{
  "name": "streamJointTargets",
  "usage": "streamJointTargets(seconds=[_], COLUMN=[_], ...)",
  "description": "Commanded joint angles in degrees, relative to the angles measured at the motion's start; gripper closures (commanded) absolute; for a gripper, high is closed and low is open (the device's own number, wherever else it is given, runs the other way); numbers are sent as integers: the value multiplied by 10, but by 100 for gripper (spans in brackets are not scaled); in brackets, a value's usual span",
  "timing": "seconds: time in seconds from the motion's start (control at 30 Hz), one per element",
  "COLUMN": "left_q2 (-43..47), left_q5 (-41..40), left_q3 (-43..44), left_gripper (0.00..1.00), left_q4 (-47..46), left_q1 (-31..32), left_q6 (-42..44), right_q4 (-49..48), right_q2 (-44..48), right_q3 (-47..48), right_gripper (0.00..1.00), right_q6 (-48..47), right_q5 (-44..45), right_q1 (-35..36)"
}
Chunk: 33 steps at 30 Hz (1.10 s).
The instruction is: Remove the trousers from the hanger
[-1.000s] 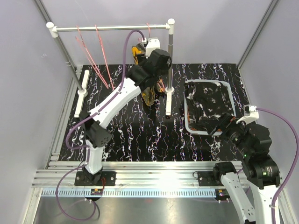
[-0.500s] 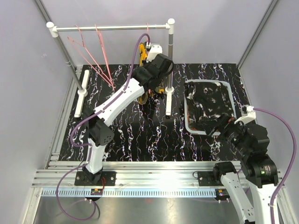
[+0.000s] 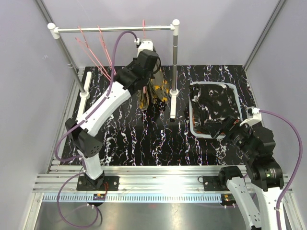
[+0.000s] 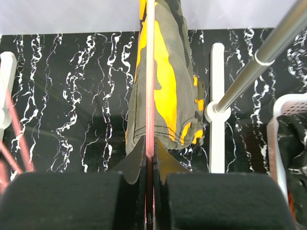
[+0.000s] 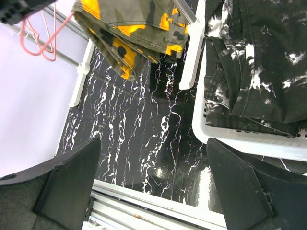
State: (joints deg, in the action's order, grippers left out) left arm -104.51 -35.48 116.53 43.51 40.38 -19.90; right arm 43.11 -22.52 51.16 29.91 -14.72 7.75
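Olive camouflage trousers [image 3: 152,91] with orange patches hang folded over a pink hanger [image 3: 143,26] hooked on the rack rail. My left gripper [image 3: 145,56] is shut on that hanger's thin wire. In the left wrist view the hanger [image 4: 150,72] runs straight up between the closed jaws of the left gripper [image 4: 150,148], with the trousers [image 4: 165,96] draped just beyond. Black trousers [image 3: 216,103] with white specks lie in the white basket [image 3: 192,122]. My right gripper [image 3: 230,128] hovers open at the basket's near edge, holding nothing; its wrist view shows the gripper [image 5: 153,177] over bare mat.
Two empty pink hangers [image 3: 93,52] dangle at the rail's left end. The rack's right post [image 3: 174,52] and white foot [image 3: 171,103] stand between the hanging trousers and the basket. The post [image 4: 254,72] passes close to the right of the cloth. The marbled black mat [image 3: 129,139] covers the table.
The left gripper has shut on the hanger wire and the arm has shifted left along the rail, carrying hanger and camouflage trousers with it. The right arm barely moved.
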Motion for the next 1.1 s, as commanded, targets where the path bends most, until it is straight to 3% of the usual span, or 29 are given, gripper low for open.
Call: streamJointTargets(seconds=[0.0,0.4,0.53,0.73,0.87,1.0,1.07], left_q2=[69,122,132,162,184,212,229], left_q5=[19,25,23,33,32,23,21], left_q3=[1,-10,-2,-19,-30,-45,-61], left_gripper=[100,100,100,100,100,100,100], left_q4=[-125,-194,-190,-194,-177,-135,-120], left_q1=[-15,-20,-20,-19,-10,0,7], left_q6=[-6,-1,-1,-20,-39,-71,-96], right_q4=[-31,-41,-65,-95,-38,-55,-68], right_q2=[-3,-22,-48,-170,-261,-312,-349], right_q3=[-3,20,32,82,155,189,199], right_gripper=[0,1,1,0,1,0,1], right_q6=[-6,-41,-65,-100,-140,-166,-186], right_q5=[-17,-5,-45,-125,-72,11,44], right_q1=[-2,-2,-2,-2,5,88,162])
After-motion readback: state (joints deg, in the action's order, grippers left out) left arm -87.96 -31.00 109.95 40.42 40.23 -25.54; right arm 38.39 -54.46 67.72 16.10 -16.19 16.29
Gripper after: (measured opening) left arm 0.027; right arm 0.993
